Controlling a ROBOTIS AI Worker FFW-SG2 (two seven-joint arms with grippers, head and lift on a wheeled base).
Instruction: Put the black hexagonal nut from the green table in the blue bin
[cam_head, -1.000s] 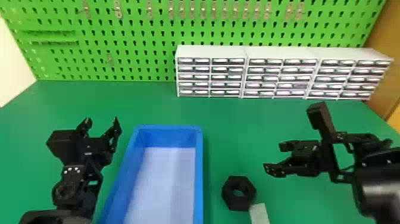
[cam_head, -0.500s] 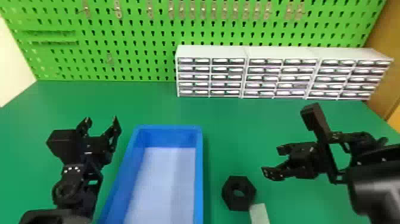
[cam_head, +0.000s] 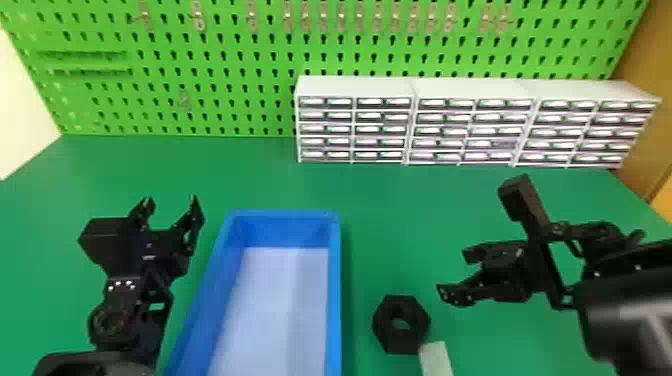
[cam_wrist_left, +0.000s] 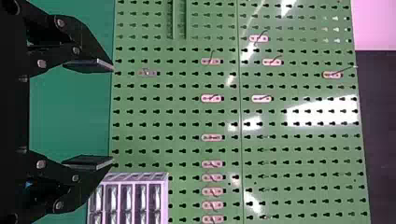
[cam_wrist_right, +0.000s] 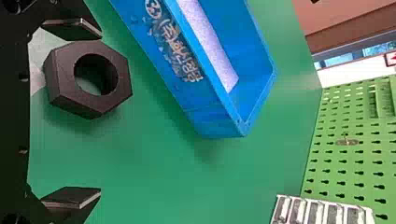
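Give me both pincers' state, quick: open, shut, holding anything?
Left pincer: open, holding nothing.
Right pincer: open, holding nothing; the black nut lies outside its grip.

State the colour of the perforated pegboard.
The perforated pegboard is bright green, best seen in the head view.
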